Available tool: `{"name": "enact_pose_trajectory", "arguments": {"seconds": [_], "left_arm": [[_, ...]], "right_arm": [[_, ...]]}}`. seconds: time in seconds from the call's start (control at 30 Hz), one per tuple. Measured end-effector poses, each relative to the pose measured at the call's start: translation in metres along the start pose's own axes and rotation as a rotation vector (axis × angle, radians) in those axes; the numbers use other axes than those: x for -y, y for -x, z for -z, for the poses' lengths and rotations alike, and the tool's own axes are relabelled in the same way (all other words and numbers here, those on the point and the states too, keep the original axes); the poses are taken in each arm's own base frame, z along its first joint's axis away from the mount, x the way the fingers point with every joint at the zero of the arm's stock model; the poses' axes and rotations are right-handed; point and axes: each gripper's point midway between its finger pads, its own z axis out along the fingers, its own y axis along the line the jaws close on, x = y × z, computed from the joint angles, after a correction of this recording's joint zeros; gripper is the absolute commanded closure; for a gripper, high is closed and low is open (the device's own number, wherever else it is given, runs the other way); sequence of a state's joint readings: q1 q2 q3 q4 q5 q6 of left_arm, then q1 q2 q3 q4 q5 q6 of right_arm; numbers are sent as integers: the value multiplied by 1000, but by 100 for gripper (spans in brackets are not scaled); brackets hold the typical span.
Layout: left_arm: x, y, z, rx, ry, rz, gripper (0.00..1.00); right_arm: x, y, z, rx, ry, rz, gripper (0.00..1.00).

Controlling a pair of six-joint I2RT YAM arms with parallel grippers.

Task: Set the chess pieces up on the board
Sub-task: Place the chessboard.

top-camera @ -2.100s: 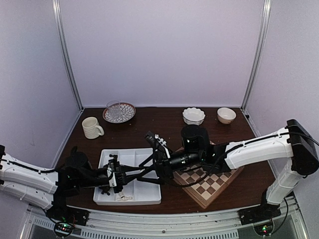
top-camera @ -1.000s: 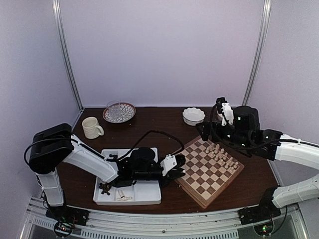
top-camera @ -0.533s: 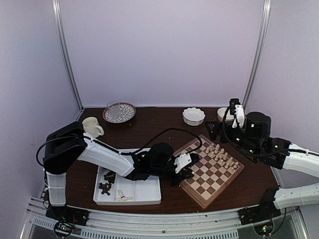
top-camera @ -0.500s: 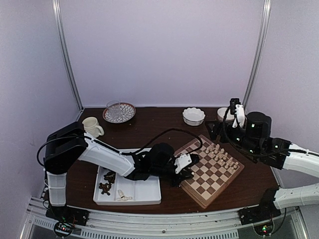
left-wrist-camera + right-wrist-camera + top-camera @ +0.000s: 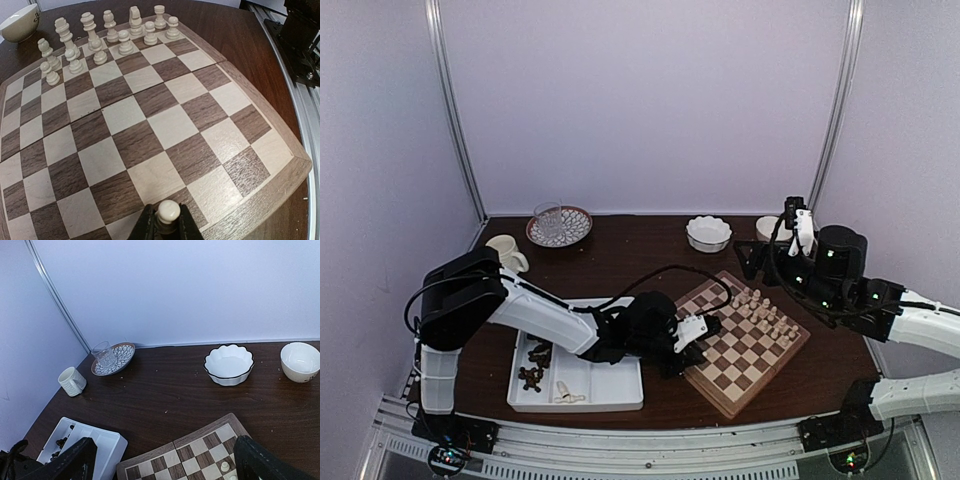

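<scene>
From above, the left arm reaches across the white tray to the near-left edge of the chessboard, which lies cornerwise on the dark counter. The left hand is at that edge. Cream chessmen stand in two rows along the board's far-right side. Dark chessmen lie in the tray's left compartment. The right hand hangs raised beyond the board's far corner.

In the left wrist view, the left hand is pinched shut on a cream pawn, held head up between the fingers over the board's nearest squares. Whether the pawn touches the board cannot be told.

In the right wrist view, the right hand's fingers stand wide apart with nothing between them, high over the board's far corner. Beyond it are a scalloped bowl, a round bowl, a mug and a glass on a patterned plate.
</scene>
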State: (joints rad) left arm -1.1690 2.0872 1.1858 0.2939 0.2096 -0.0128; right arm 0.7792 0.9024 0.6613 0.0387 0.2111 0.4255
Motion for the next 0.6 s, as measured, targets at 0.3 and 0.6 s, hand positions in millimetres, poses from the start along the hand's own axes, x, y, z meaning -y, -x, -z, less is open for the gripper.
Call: {"name": "enact_pose_trajectory", "arguments": {"seconds": [0.3,0.6], "left_arm": [[-2,-1,1,-5,14,5,40],[1,44,69,107,65,-17,23]], "right_arm": [[0,0,0,1,0,3,0],[5,2,0,14,-31,10,0]]}}
